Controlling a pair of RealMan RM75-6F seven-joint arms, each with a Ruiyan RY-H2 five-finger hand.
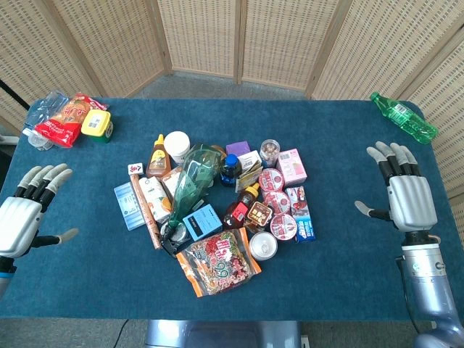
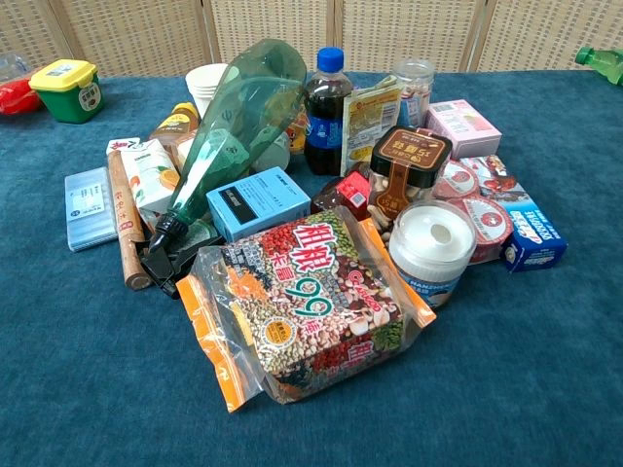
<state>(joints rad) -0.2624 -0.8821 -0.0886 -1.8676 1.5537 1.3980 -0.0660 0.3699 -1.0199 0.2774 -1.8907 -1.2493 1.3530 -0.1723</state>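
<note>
Far-left corner of the table (image 1: 341,283), as I see it.
Red snack bag (image 1: 59,122) lies beside a yellow-lidded jar (image 1: 96,125), a crumpled clear bottle (image 1: 38,110) touching the bag; wicker screen (image 1: 275,36) stands beyond the far edge.

Behind my blue-carpeted table (image 1: 330,275) stands a woven rattan folding screen (image 1: 275,40) (evenly lit); grey floor (image 1: 217,81) shows beneath it.

Two robot hands are seen, left hand (image 1: 25,210) and right hand (image 1: 406,192), both spread and holding nothing. One large green plastic spray bottle (image 2: 234,117), one small green soda bottle (image 1: 403,117), one dark cola bottle (image 2: 327,107), one mixed-grain bag (image 2: 307,306), one blue carton (image 2: 258,202) and one white-lidded tub (image 2: 431,248) are counted. Three round pink-lidded cups (image 1: 278,201) are counted.
</note>
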